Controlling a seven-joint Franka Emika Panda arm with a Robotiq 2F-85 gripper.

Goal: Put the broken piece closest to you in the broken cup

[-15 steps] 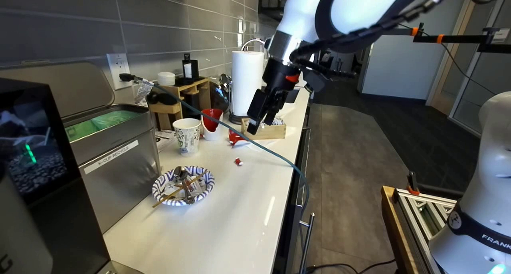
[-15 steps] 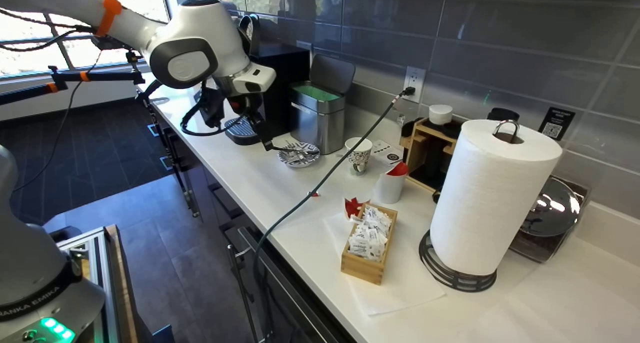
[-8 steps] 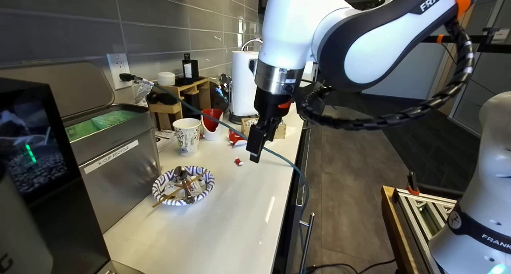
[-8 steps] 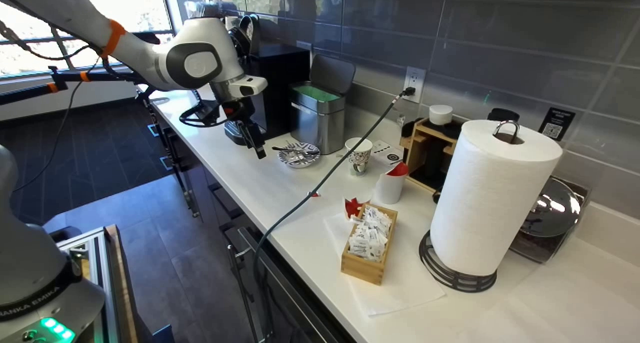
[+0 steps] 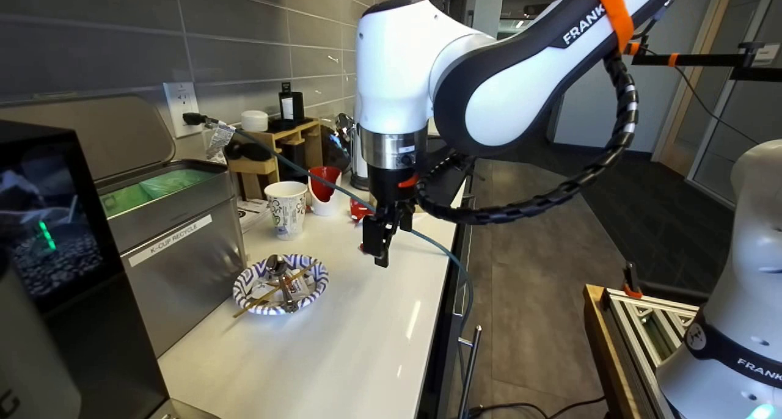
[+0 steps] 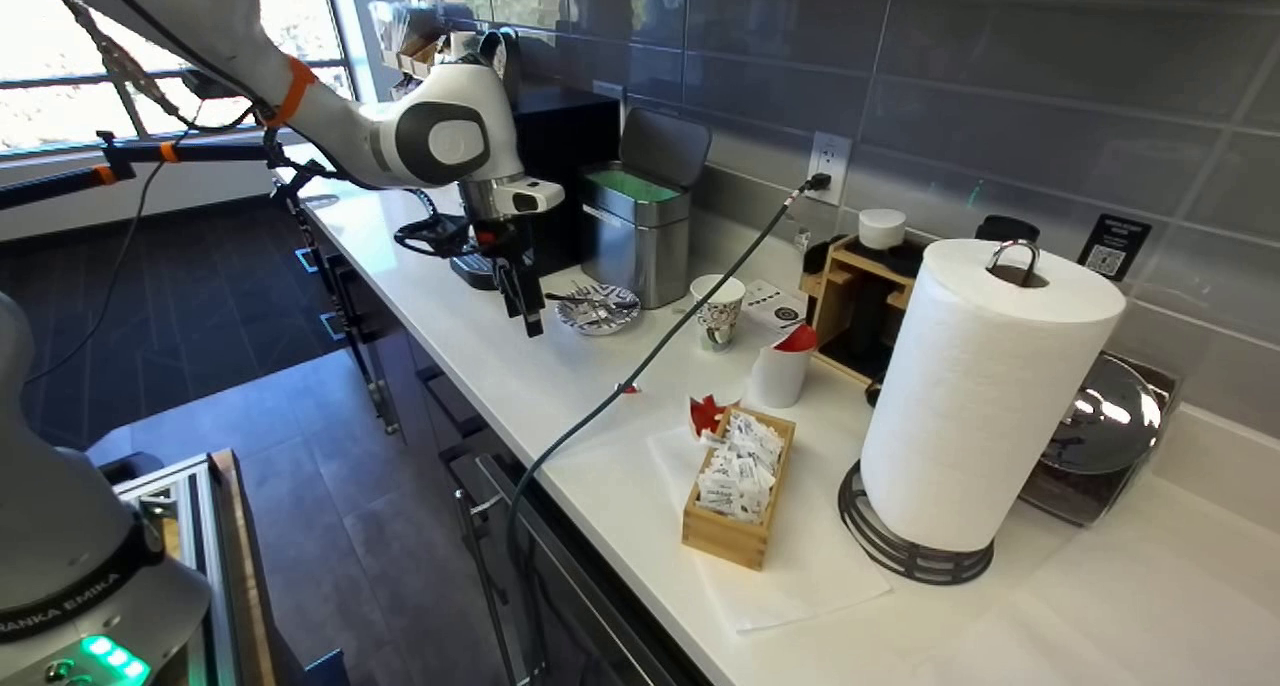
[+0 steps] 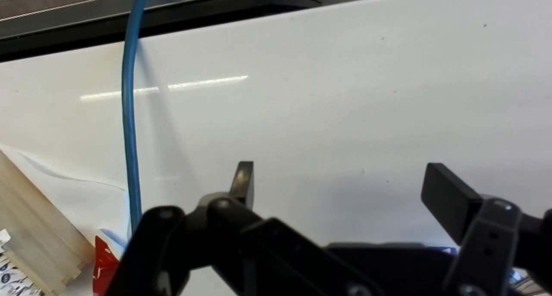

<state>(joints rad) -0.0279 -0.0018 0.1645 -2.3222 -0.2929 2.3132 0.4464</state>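
The counter is shining smooth and glossy, and the wall tiles are mirroring light. The bin is showing satiny metal. The box is displaying smooth wood, and the towel roll is looking like matt paper. The broken cup is appearing smooth outside; the cable is looking smooth, rubbery.

Broken cup: white outside, red inside, standing upright toward the back of the countertop, its rim broken away in a deep notch. Broken piece: a small red shard, lying on the countertop nearer its front edge, apart from the cup; partly hidden in both exterior views.
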